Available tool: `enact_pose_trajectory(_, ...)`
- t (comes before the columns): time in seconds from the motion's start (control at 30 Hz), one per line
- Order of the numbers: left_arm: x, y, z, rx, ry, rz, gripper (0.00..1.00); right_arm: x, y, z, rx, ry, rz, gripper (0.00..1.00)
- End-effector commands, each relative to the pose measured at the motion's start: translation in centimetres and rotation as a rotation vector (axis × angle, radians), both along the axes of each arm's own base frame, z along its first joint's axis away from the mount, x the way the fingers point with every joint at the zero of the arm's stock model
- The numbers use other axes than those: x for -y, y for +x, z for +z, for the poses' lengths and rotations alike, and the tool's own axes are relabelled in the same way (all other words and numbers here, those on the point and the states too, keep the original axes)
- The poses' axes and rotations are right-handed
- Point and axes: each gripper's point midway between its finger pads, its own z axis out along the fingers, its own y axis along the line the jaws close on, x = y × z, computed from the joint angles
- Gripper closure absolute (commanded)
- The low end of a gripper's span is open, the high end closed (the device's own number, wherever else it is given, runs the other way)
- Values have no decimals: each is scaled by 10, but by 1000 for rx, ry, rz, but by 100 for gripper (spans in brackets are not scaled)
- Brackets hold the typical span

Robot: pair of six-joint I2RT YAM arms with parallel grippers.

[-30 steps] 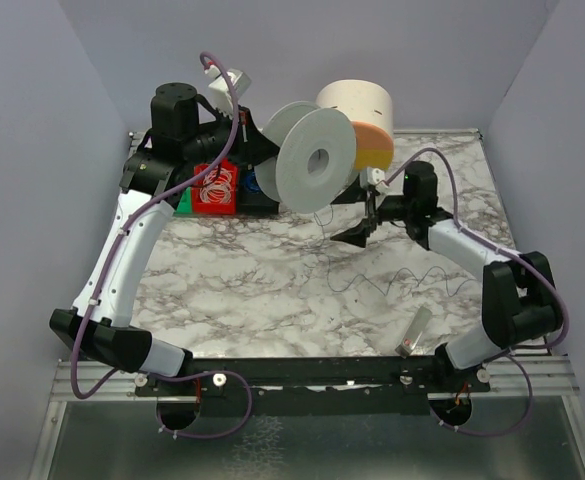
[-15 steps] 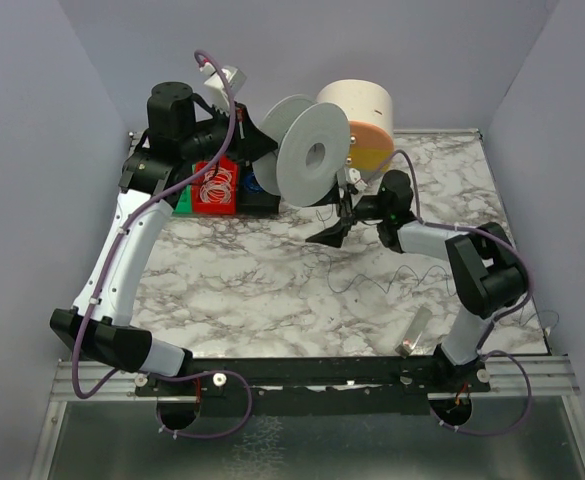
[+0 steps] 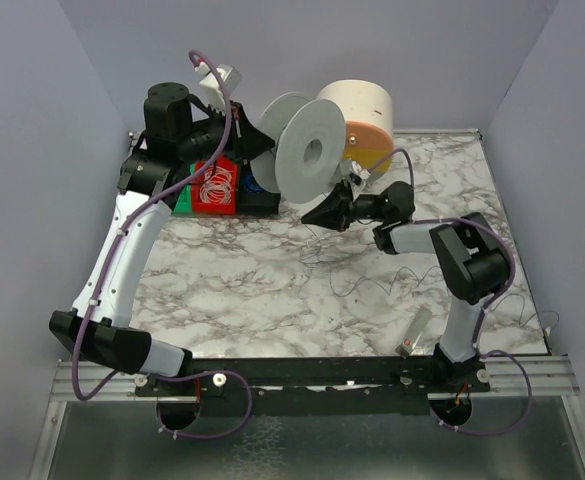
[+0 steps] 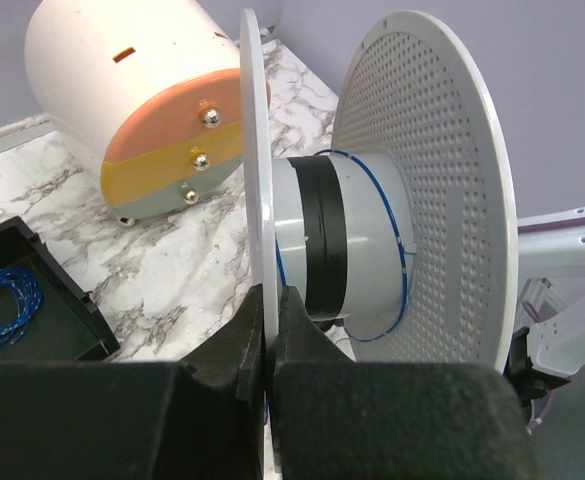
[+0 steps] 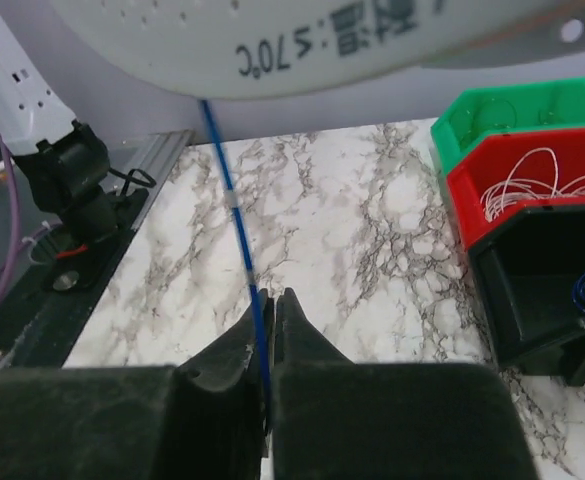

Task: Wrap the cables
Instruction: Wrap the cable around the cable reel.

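We take this for a robotics lab, a closed test cell rather than a home or a shop. Plain pale walls (image 3: 32,150) box in three sides of a marble-patterned tabletop (image 3: 252,290). Two white-and-black robot arms (image 3: 122,260) are bolted to a metal rail (image 3: 302,372) along the near edge, and purple hoses (image 3: 74,360) loop out from their bases. At the back we see small sorting bins (image 3: 217,206) in red, green and black, some holding coils of wire (image 5: 542,185). Beside them stands a white drum (image 3: 357,105), and the left arm holds up a big perforated spool (image 3: 312,150) with a thin wire (image 5: 234,200) running down from it.
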Motion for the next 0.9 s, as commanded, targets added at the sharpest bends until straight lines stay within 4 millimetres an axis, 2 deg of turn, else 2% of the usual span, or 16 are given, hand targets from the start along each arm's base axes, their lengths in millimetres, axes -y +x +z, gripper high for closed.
enact_pose_trajectory(0.0, 13, -46, 41, 71, -98, -155, 100, 1, 18, 5, -184, 17, -107, 100)
enact_pose_trajectory(0.07, 12, -48, 39, 76, -92, -156, 100, 10, 31, 16, -226, 34, -187, 99)
enact_pose_trajectory(0.17, 10, -48, 26, 63, -71, -152, 100, 35, 54, 34, -302, 81, -307, 100)
enact_pose_trajectory(0.37, -1, -37, -10, 71, 85, -91, 100, 67, 76, 49, -428, -11, -263, 99)
enact_pose_trajectory(0.47, -6, -34, -21, 98, 157, -54, 100, 77, 65, 56, -481, -85, -138, 100)
enact_pose_trajectory(0.57, -13, -26, -30, 155, 253, 22, 100, 84, 52, 62, -502, -138, -90, 100)
enact_pose_trajectory(0.7, -15, -17, -42, 214, 382, 116, 100, 91, 42, 69, -467, -232, -148, 100)
enact_pose_trajectory(0.87, -13, -9, -68, 249, 542, 176, 100, 98, 26, 96, -456, -304, -150, 100)
